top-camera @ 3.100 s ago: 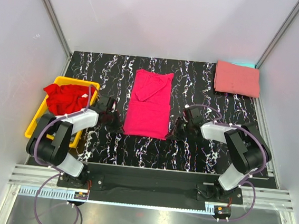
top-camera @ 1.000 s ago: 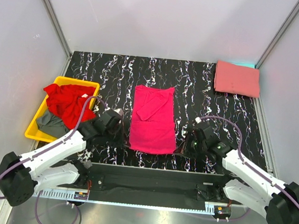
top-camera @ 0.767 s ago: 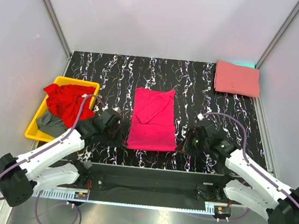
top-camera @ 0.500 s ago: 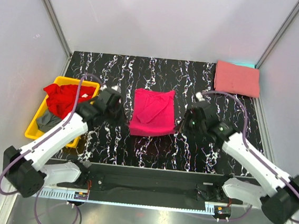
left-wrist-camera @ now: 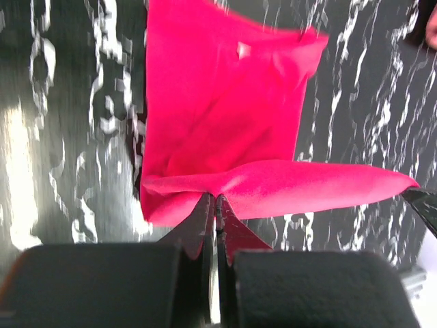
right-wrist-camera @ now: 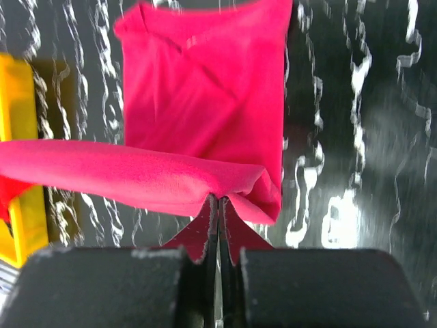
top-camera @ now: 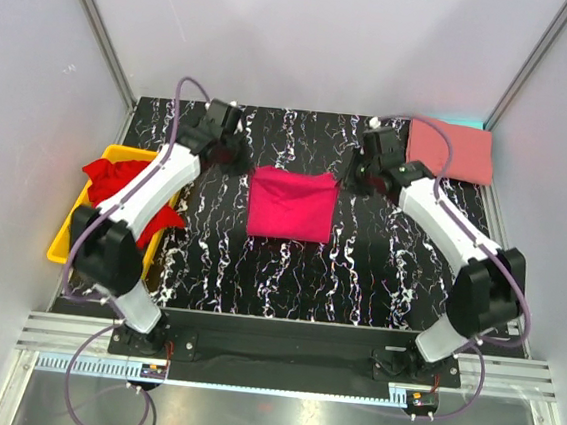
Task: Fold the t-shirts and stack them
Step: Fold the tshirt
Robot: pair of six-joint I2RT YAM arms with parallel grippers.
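Magenta t-shirt (top-camera: 289,205) lies at the centre of the table (top-camera: 388,273), doubled over, with one edge raised off the surface. The left gripper (top-camera: 247,163) is clamped on the left corner of that raised edge and the right gripper (top-camera: 348,182) on the right corner. Both wrist views show the jaws pinched together on a fold of cloth. The held edge runs left to right, stretched between the two grippers, so its long axis lies across the table. The lower layer lies flat beneath and ahead of the fingertips. Neither arm is nearer, as each holds its own corner. The next move probably calls for lowering both corners evenly onto the lower layer. The folded salmon t-shirt (top-camera: 450,150) sits well apart at the far right corner.
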